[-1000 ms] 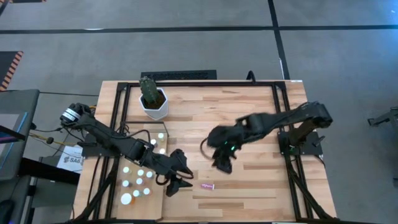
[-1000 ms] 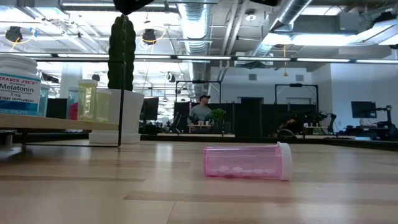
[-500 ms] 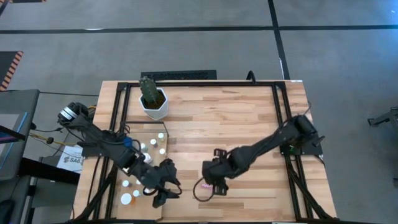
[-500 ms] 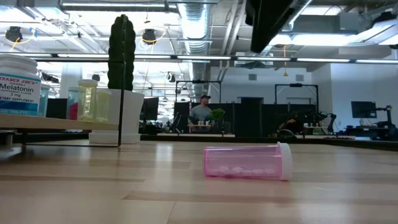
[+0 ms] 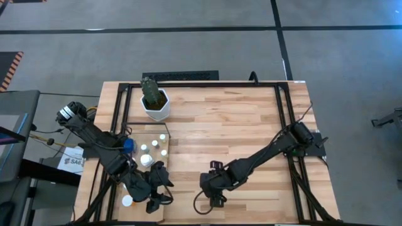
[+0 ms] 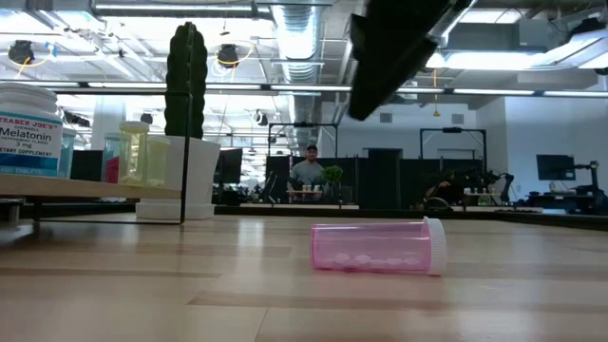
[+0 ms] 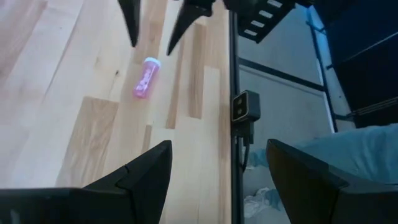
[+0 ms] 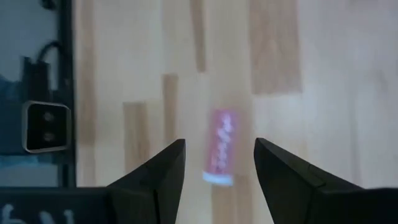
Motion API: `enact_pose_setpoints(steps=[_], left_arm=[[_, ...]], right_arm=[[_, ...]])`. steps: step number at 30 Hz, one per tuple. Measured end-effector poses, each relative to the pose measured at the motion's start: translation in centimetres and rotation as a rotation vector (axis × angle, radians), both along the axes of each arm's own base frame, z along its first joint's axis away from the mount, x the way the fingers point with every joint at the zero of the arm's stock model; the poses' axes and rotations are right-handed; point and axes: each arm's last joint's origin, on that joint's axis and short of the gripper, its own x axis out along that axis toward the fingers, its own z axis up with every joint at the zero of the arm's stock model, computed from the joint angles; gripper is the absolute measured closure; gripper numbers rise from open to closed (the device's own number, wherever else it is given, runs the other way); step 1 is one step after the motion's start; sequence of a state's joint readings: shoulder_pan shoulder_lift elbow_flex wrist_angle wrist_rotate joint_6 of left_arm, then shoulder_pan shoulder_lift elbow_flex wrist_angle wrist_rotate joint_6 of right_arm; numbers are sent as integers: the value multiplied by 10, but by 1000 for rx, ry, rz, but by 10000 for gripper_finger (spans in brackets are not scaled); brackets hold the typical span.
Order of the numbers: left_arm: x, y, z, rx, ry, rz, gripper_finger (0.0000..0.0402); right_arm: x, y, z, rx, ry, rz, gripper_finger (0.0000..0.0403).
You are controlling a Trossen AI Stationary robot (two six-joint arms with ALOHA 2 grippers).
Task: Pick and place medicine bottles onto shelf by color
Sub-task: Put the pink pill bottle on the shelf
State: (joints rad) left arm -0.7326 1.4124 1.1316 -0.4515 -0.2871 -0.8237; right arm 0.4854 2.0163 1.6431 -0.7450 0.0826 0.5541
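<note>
Bottle (image 8: 219,148) lies below right pincer (image 8: 217,163) fingers, hidden from overhead.

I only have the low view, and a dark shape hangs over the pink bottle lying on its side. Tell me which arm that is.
Observer: It is the right gripper, directly above the pink bottle near the table's front edge.
Operator: Report its jaws.
Observer: They are open. In the right wrist view one finger shows on each side of the bottle, and they are not gripping it.
Operator: Now place the other arm.
Observer: The left gripper hovers over the front end of the shelf, with its jaws open and empty.
</note>
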Motion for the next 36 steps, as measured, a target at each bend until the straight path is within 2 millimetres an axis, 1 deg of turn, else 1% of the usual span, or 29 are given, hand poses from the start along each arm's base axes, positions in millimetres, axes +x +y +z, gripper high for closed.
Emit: enact_pose_setpoints(steps=[3,11,17,23,26,33,36], left_arm=[[-2,-1,-1,4,3,13,155],[-3,-2,-1,-1,4,33,155],[0,2,-1,-10,5,67,155],[2,4,-1,-15,8,82,155],[2,4,-1,-24,12,91,155],[2,5,-2,-32,31,112,155],[2,6,-2,-32,31,115,155]], right_arm=[[1,-1,-12,9,-31,12,191],[-9,1,-45,36,-27,-26,191],[-16,-2,-66,58,-39,-52,191],[-20,-6,-79,35,-72,-77,191],[-25,-9,-86,20,-49,-77,191],[-29,-11,-92,19,-44,-93,192],[-29,-11,-92,17,-44,-93,199]])
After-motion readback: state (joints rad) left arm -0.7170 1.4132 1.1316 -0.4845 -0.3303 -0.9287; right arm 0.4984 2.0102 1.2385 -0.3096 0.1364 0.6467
